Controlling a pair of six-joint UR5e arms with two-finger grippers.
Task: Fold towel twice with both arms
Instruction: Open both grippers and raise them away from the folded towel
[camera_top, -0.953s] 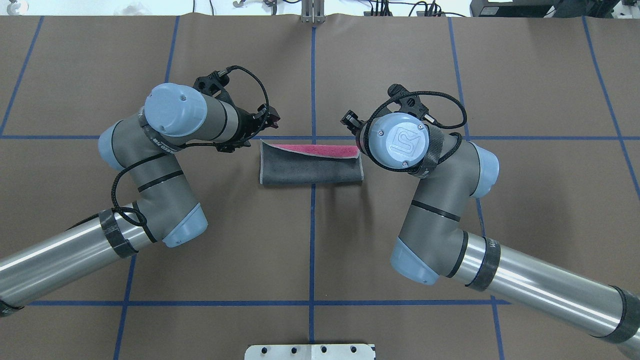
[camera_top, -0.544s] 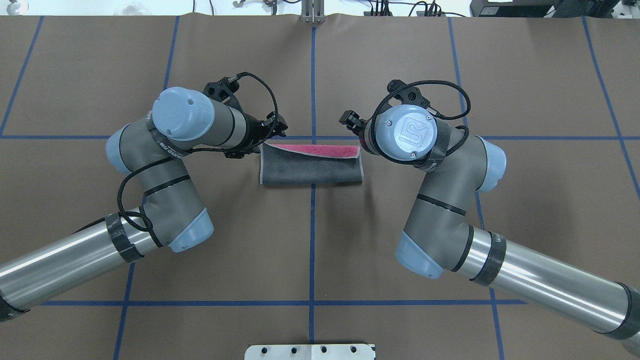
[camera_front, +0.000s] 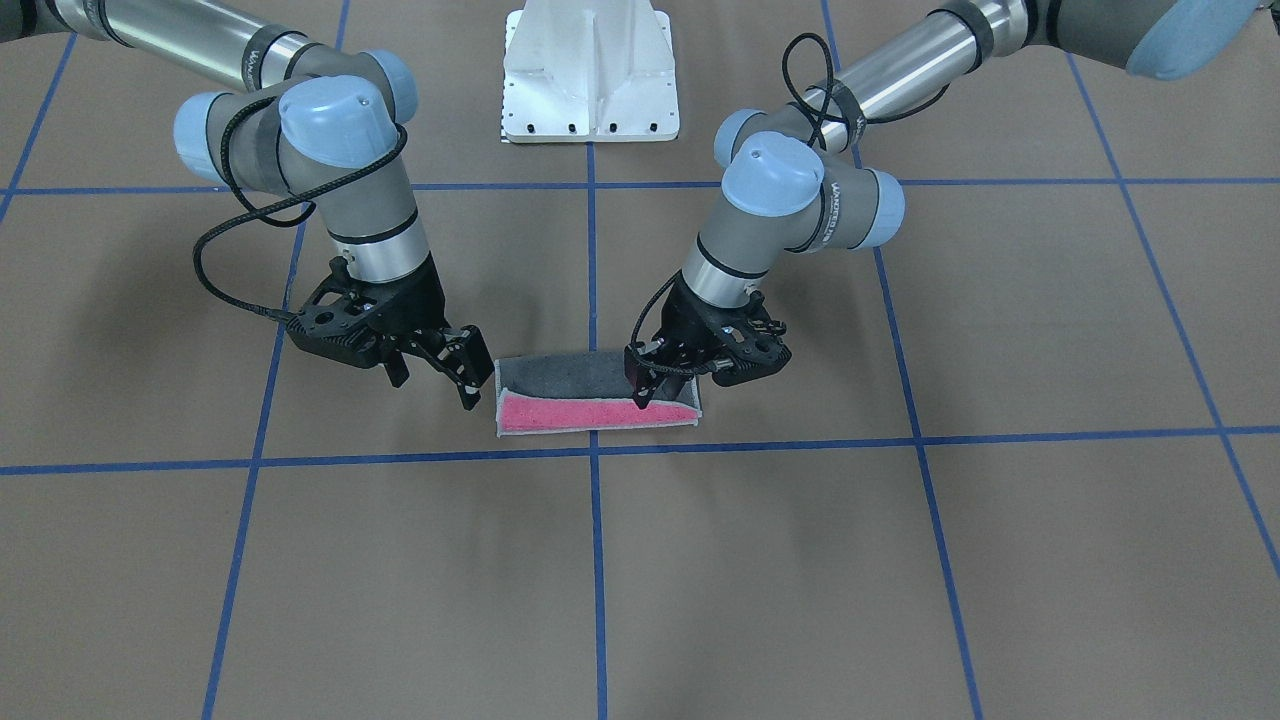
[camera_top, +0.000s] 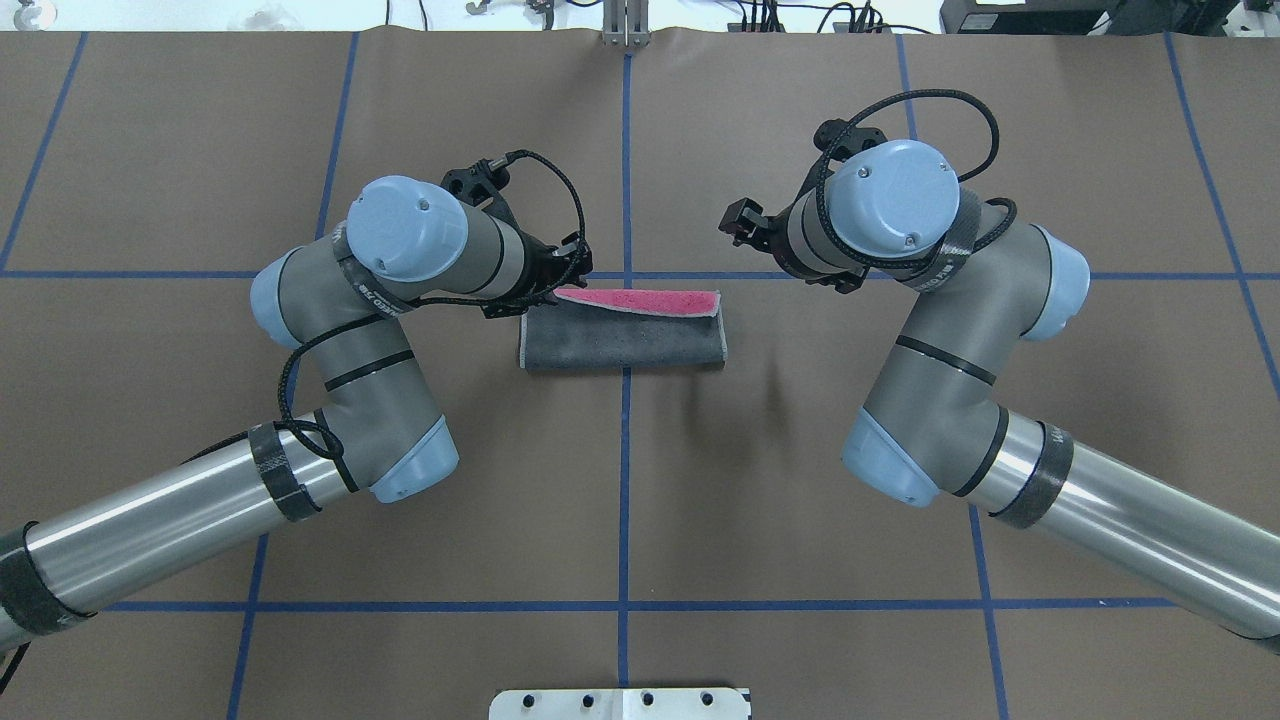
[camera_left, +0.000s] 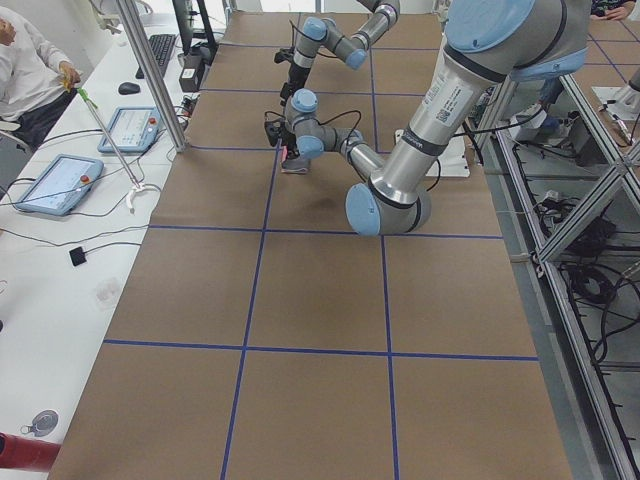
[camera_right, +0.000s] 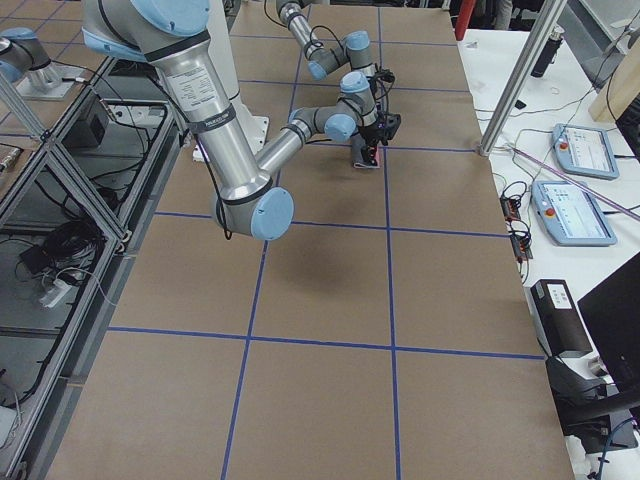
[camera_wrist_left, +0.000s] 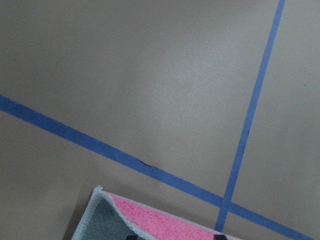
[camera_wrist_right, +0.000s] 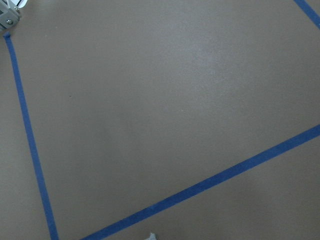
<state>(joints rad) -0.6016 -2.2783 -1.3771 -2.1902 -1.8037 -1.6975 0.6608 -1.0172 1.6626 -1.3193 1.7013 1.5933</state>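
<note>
The folded towel (camera_front: 590, 412) lies on the surface (camera_front: 800, 560). The left tool (camera_front: 655, 388) hangs open over one end; the right tool (camera_front: 435, 385) is open beside the other.

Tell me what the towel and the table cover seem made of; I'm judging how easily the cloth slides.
The towel: soft terry-like cloth, matte; fuzzy pile shows on both the pink and dark grey faces, with stitched light edging. The table cover: probably brown paper or a thin matte sheet; flat, smooth, faint sheen. The blue lines look like tape.
</note>
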